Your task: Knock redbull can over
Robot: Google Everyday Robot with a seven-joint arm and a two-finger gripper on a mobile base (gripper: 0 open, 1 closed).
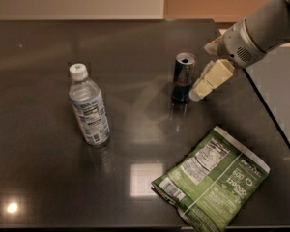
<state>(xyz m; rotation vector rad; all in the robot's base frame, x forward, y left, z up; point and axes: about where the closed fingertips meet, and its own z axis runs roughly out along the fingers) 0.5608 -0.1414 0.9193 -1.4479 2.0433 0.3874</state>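
The redbull can is slim, dark blue and silver with an open silver top. It stands upright on the dark table, right of the middle. My gripper comes in from the upper right on a grey arm. Its cream-coloured fingers point down and to the left, with the tip right beside the can's right side, at or very near touching it.
A clear water bottle with a white cap stands at the left. A green snack bag lies flat at the front right. The table's right edge runs diagonally just behind my arm.
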